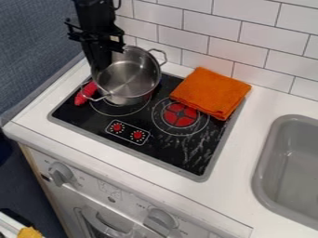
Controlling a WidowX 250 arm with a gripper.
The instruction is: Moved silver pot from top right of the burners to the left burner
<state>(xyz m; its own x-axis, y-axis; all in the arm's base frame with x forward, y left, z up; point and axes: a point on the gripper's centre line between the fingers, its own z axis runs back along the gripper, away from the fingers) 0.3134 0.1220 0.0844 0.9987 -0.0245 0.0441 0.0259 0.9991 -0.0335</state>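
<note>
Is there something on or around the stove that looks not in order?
Yes. The orange cloth lies partly over the cooktop, touching the right burner's outer rings, an odd place near possible heat. Whitish streaks mark the black surface at front right, perhaps scratches or residue.

I have passing room across the stovetop's (169, 149) front; silver pot (131, 79), orange cloth (209, 93) and tiled wall (199, 32) obstruct its back.

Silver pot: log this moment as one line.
silver pot: over left burner | gripper: at pot's left rim | orange cloth: partly over right burner | red object: beside pot
</note>
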